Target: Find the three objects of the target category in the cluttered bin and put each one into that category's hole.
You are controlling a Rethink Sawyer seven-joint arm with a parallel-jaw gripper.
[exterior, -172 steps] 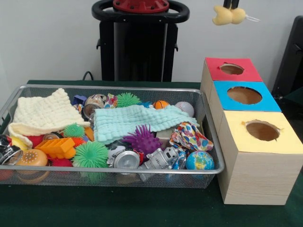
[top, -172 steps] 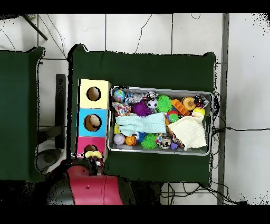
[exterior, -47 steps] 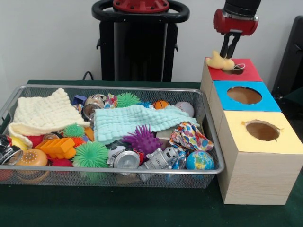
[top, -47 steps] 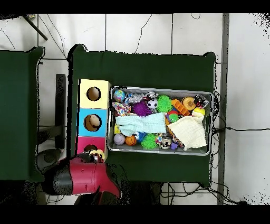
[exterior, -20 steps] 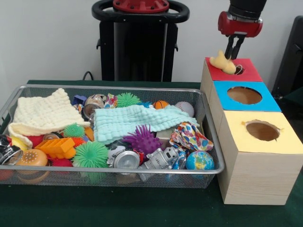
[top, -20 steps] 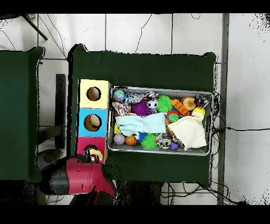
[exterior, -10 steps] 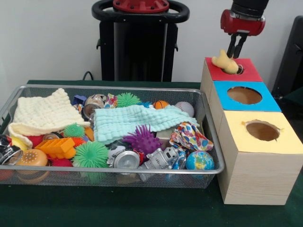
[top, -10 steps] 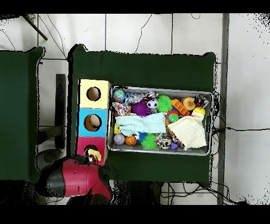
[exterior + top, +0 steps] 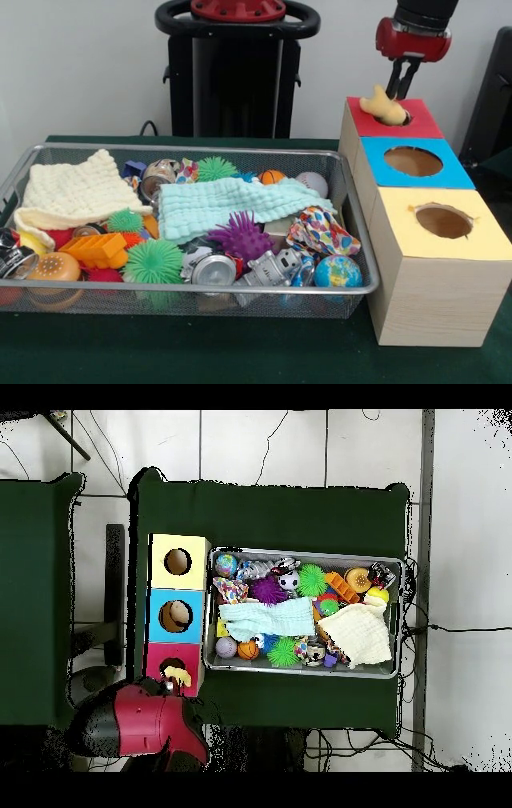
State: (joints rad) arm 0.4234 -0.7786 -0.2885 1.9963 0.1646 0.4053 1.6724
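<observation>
Red-and-black robot arm: enters from above at the far end of the row of boxes; its gripper [image 9: 400,86] hangs directly over the red-topped box.
Pincer state: the two dark fingers [image 9: 394,80] point down, drawn close together with only a thin gap; their tips pinch the yellow toy.
Pale yellow soft duck-shaped toy [image 9: 382,106]: hangs from the gripper's fingertips, its lower end at the red-topped box's hole, tilted, partly over the opening; seen from overhead [image 9: 179,676] it is over the red top.
Row of three wooden boxes: red-topped box [image 9: 424,124], blue-topped box [image 9: 376,154] and yellow-topped box [image 9: 496,240], touching in a line, each with a round hole.
Silver wire-mesh bin [image 9: 240,150]: stands just beside the boxes on the dark green tablecloth [image 9: 240,352].
Bin contents: cream knitted cloth [image 9: 72,192], mint-green waffle cloth [image 9: 216,204], purple spiky ball [image 9: 240,236], green spiky ball [image 9: 152,260], small globe ball [image 9: 337,272], white baseball [image 9: 314,183], orange plastic block [image 9: 96,250], silver metal can [image 9: 214,270].
</observation>
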